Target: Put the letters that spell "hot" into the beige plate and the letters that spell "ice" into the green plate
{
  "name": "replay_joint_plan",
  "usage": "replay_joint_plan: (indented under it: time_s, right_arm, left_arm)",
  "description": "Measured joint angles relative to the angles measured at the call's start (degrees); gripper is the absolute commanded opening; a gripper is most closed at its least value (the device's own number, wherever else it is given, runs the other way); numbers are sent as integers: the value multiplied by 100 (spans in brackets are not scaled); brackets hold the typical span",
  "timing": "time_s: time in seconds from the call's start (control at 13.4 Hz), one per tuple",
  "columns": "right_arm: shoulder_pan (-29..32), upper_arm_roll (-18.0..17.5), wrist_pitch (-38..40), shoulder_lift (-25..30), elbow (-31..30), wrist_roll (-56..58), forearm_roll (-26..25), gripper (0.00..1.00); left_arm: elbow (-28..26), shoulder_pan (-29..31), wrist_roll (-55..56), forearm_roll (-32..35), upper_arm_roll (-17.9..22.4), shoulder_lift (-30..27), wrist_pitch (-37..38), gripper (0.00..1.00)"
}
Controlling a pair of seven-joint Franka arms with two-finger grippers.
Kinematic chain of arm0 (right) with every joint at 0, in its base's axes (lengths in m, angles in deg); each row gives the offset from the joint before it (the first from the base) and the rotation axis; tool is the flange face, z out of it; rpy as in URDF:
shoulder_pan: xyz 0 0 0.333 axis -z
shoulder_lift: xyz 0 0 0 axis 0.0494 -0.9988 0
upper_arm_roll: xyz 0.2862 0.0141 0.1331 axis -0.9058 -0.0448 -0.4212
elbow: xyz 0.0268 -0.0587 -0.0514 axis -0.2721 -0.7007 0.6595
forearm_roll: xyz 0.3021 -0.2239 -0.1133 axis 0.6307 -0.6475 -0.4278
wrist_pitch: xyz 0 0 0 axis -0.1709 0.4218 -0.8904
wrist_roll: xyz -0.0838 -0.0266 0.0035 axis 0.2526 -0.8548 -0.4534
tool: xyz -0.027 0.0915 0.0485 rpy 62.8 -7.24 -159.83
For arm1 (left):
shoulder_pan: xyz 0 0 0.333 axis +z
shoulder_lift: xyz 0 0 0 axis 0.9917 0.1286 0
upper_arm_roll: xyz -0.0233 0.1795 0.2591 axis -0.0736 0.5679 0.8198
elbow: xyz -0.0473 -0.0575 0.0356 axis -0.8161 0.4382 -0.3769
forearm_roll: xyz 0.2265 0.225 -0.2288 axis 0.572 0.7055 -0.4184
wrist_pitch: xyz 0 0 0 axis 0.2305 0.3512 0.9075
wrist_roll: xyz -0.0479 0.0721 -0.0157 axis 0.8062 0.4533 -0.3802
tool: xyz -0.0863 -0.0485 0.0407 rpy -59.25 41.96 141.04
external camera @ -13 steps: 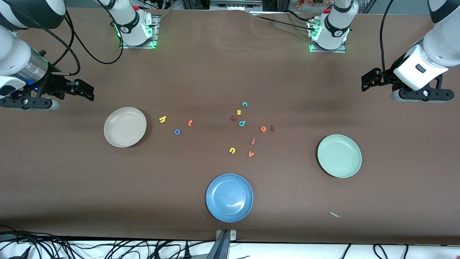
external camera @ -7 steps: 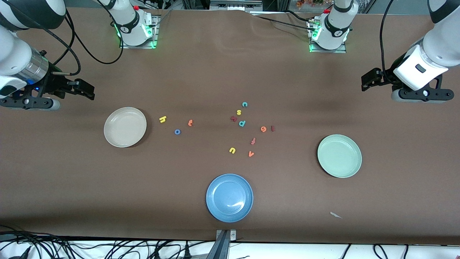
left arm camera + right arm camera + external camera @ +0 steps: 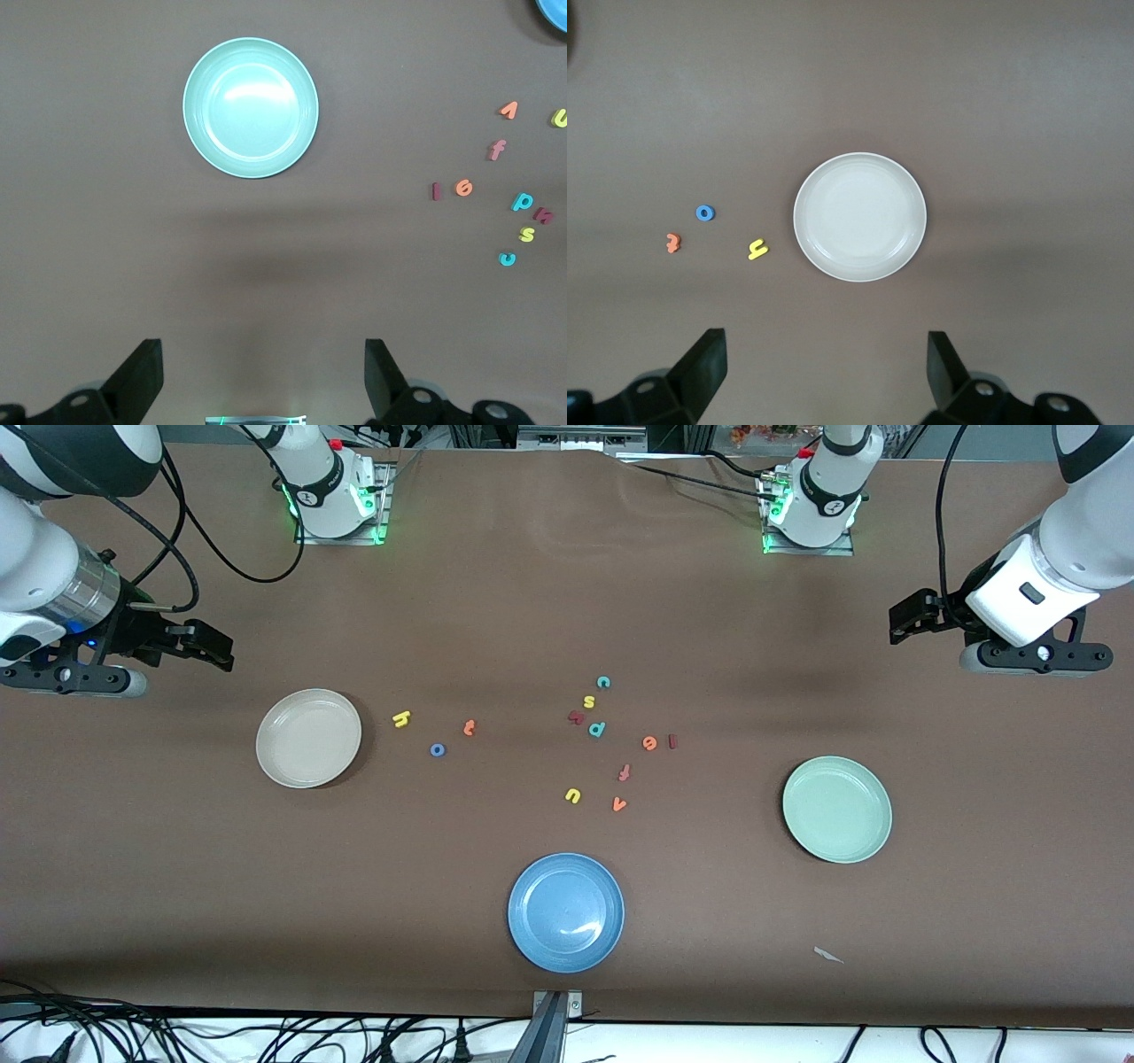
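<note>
While nothing is lying in either target plate, the sorting is judged to be at its very start.

Letters for "hot": the yellow h (image 3: 401,718), the blue o (image 3: 437,750) and the orange t (image 3: 469,727) are sitting together on the tabletop (image 3: 567,602), just beside the beige plate (image 3: 307,738), toward the right arm's end.

Letters for "ice": the dark red i (image 3: 672,741) and the orange e (image 3: 649,742) are lying side by side; the teal c (image 3: 603,683) is lying farther from the front camera. All three are well apart from the green plate (image 3: 837,809), at the left arm's end.

Decoys: the yellow s (image 3: 588,701), the teal p (image 3: 597,729), the reddish f (image 3: 625,771), the yellow u (image 3: 572,795), the orange v (image 3: 619,804) and the blue plate (image 3: 566,911) are staying out of the task.

Right tool (image 3: 190,642): hanging over bare tabletop near the beige plate, fingers spread, holding nothing.

Left tool (image 3: 912,618): hanging over bare tabletop at its own end, fingers spread, empty.

Doing the step well: each arm is best taking its own cluster; the h is the closest start. The c is lying close to the s, so a narrow, straight-down pinch looks wise.

Writing: only the letter shapes themselves are readable.
</note>
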Motion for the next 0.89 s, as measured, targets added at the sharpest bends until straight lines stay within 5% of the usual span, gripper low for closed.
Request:
replay_joint_plan:
  time_s: [0.89]
  right_arm:
    - [-1,-71,38,0,0,-449,-2,100]
  left_arm:
    - [0,-10,-10,0,0,0,28,100]
